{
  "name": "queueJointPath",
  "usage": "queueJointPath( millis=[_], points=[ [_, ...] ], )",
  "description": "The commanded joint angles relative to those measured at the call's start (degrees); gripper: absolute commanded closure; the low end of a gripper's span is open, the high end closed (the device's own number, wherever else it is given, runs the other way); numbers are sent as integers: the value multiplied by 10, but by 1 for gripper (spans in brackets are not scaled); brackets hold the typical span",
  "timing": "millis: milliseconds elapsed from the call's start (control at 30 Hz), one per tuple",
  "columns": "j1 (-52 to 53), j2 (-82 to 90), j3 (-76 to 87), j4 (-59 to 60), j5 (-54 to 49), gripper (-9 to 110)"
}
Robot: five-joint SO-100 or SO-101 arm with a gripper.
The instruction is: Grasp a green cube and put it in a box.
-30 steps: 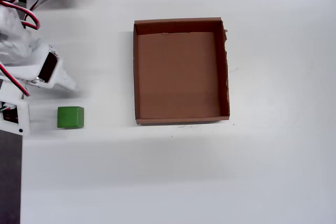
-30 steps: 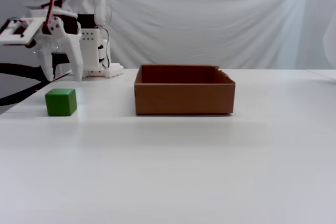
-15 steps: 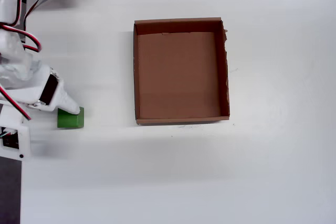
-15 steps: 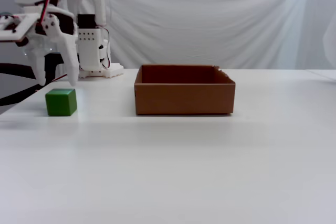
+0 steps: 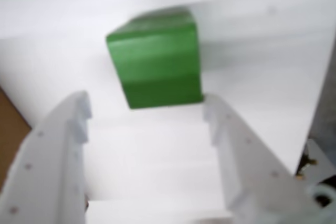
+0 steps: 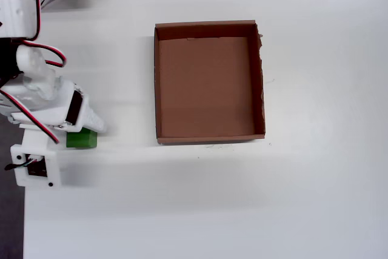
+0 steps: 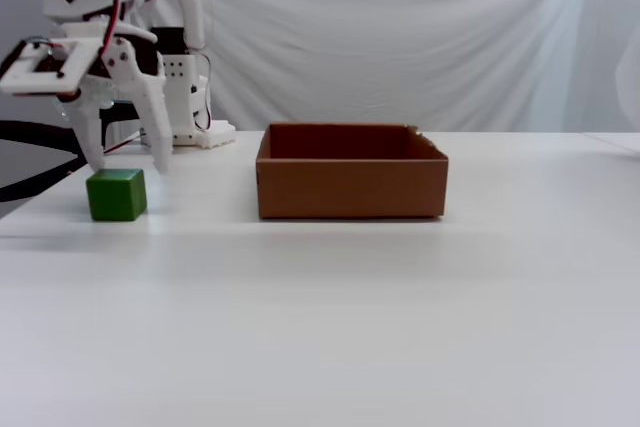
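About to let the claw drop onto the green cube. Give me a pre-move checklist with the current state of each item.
1. Claw open: ok, both fingers spread wider than the green cube in the wrist view.
2. Nothing held yet: ok, the gap between the fingers is empty.
3. Cube sitting flat on the table: ok in the fixed view.
4. Fingers straddling the cube: not ok, in the wrist view the cube lies beyond the fingertips, not between them.
5. Claw centred over the cube: not ok, the arm covers only the edge of the cube in the overhead view.
6. Box empty and clear of the arm: ok.
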Motion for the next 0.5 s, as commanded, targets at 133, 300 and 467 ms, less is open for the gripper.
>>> queueJointPath(
  millis=[133, 300, 467],
  points=[
    [-4, -11, -36, -1, -39, 74],
    [-4, -28, -50, 0, -45, 74],
    [-1, -39, -50, -5, -54, 75]
  ],
)
